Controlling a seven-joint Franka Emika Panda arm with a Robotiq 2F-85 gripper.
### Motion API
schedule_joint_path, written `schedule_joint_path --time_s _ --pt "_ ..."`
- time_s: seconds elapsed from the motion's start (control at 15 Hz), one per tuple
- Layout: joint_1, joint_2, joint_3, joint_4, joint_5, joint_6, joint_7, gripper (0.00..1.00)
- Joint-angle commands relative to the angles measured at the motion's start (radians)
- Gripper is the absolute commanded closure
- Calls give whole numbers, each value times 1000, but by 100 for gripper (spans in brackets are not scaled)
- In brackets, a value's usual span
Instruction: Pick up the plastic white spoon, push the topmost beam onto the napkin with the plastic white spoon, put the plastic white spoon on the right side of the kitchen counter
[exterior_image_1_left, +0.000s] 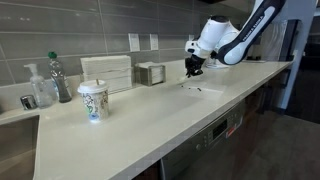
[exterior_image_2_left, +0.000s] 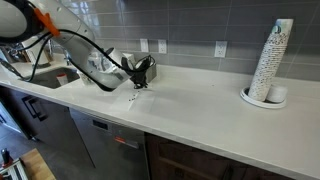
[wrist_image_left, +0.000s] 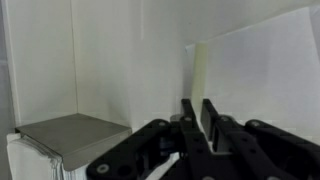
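My gripper (exterior_image_1_left: 193, 70) hangs low over the kitchen counter (exterior_image_1_left: 120, 135) and also shows in the other exterior view (exterior_image_2_left: 140, 76). In the wrist view its jaws (wrist_image_left: 197, 112) are almost together, shut on a thin pale strip that runs on past the fingertips, the plastic white spoon (wrist_image_left: 203, 70). The napkin (wrist_image_left: 260, 70) lies flat just beyond and to the right of the jaws; in an exterior view it is a faint white sheet (exterior_image_1_left: 207, 90). Small dark pieces (exterior_image_2_left: 135, 97) lie on the counter under the gripper. I cannot make out the beams clearly.
A paper cup (exterior_image_1_left: 93, 101), a white ribbed dispenser (exterior_image_1_left: 107, 72), a small grey box (exterior_image_1_left: 150, 73) and bottles (exterior_image_1_left: 59, 78) stand along the counter by a sink (exterior_image_2_left: 55, 78). A tall cup stack (exterior_image_2_left: 270, 62) stands at the far end. Grey wall tiles back the counter.
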Motion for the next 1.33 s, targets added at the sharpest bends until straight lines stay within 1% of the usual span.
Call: schedule_joint_path --time_s 0.0,0.27,0.8,1.13,1.27 --pt "42 23 -33 25 -12 -40 51 97" --pt "64 30 -48 27 -14 -72 73 97" --pt "57 23 -31 7 7 -84 43 97" --pt "10 11 22 -24 31 -76 -26 97" --pt "-18 6 54 -39 53 -70 -66 97"
